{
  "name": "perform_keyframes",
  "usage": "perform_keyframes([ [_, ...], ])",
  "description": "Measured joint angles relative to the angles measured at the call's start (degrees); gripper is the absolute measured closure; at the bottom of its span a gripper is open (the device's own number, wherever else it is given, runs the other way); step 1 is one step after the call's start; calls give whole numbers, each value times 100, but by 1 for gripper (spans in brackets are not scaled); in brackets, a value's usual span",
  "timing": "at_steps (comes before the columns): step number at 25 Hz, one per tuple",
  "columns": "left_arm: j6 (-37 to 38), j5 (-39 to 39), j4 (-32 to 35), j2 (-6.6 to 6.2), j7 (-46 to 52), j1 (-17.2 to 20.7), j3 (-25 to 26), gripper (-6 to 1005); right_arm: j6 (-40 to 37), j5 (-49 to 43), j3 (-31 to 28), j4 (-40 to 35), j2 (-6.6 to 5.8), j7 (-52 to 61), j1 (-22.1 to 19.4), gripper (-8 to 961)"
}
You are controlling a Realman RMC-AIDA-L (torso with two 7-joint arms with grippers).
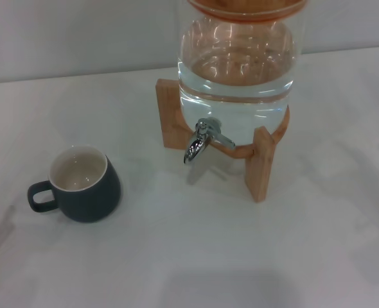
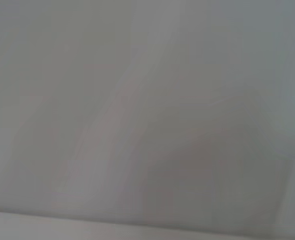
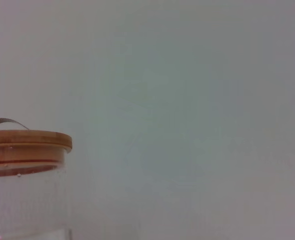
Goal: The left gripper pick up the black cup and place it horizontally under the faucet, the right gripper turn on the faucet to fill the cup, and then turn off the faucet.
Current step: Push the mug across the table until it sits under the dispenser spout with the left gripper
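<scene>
- Black cup, lower left of head frame: upright on the white table, handle pointing left, untouched.
- Faucet, centre: on the glass jar w/ wood stand, no water running as far as I see.
- Left & right claws: not in any view, so I can't tell their state.
- Progress: nothing done; pick, place, fill, shut-off all left.

no readable text, labels or signs
</scene>
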State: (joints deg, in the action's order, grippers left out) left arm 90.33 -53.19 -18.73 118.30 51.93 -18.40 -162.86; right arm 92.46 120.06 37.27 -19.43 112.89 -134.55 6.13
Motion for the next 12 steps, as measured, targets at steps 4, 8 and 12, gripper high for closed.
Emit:
perform_keyframes([
  [4, -8, 158, 36, 70, -380, 24, 0, 143, -6, 0, 29, -37, -2, 39, 57, 134],
  [8, -92, 299, 178, 79, -670, -6, 0, 146, -17, 0, 40, -169, 28, 77, 62, 135],
  [12, -275, 368, 351, 87, -883, -32, 0, 150, -18, 0, 32, -192, 44, 78, 63, 135],
])
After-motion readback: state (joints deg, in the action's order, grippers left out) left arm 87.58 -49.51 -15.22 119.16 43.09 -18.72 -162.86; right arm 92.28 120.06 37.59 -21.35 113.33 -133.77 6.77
